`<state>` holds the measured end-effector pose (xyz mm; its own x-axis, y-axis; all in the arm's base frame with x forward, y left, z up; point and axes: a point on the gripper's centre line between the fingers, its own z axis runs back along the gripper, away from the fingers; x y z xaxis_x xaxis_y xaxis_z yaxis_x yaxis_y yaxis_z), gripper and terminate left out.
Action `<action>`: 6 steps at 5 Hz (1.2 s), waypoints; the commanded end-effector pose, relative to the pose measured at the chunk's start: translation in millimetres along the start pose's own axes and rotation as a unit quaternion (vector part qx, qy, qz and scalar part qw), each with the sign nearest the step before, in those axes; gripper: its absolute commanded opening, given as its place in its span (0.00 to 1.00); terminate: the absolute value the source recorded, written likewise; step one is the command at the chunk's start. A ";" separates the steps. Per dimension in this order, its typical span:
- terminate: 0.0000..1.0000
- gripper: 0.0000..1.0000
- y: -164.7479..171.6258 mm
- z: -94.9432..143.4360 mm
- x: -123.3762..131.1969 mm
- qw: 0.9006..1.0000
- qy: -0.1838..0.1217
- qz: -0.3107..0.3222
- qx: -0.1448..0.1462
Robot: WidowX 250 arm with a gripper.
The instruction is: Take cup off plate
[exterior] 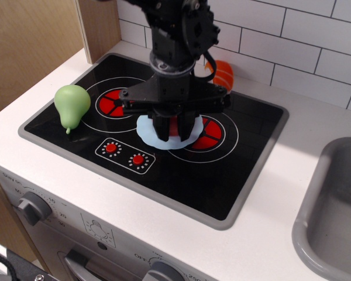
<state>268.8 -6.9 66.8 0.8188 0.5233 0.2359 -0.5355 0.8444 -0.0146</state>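
The red-orange cup [174, 126] stands on the light blue plate [152, 133] in the middle of the black stove top. My black gripper [174, 130] comes down from above and its two fingers [162, 127] are closed against the cup's sides. Only a narrow strip of the cup shows between the fingers; its handle is hidden. The cup's base still appears to rest on the plate. The plate's wavy edge shows to the left and below the fingers.
A green pear [70, 105] lies on the stove's left side. An orange-and-white sushi piece [222, 71] sits behind the arm near the tiled wall. Red burner circles [112, 103] and small knobs [124, 153] mark the stove top. A grey sink [334, 211] is at the right.
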 end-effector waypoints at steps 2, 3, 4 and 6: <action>0.00 0.00 -18.4 37.2 -13.4 0.996 -0.046 -0.058 -0.057; 0.00 0.00 -23.4 31.4 -35.7 0.992 -0.023 -0.109 -0.065; 0.00 0.00 -29.4 30.8 -50.0 0.984 -0.033 -0.153 -0.086; 0.00 0.00 -34.9 27.3 -57.1 0.983 -0.031 -0.157 -0.089</action>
<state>231.1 -68.5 72.4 0.9280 0.2344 0.2895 -0.2181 0.9720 -0.0880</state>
